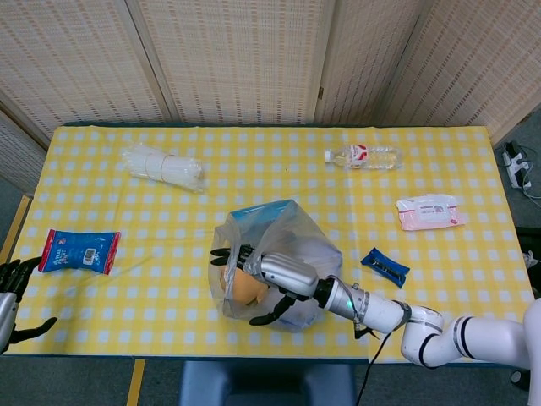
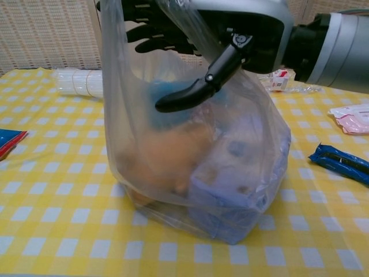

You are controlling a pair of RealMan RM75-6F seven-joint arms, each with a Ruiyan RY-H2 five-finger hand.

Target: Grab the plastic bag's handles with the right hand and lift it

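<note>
Right hand (image 1: 269, 272) sits at the mouth of the plastic bag (image 1: 283, 254), fingers spread, thumb off the film in chest view, so no clamp on the handles; bag rests on the surface (image 1: 169, 220); only head view shows left hand (image 1: 13, 292), apart, well left of bag.

Right hand (image 1: 269, 275) reaches leftward, fingers spread; left hand (image 1: 12, 292) rests open, palm sideways.

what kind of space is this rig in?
Probably a lab or test room, not a home: a table in a yellow checked cloth, woven screens closing it in, and a power strip on the floor at the right.
</note>
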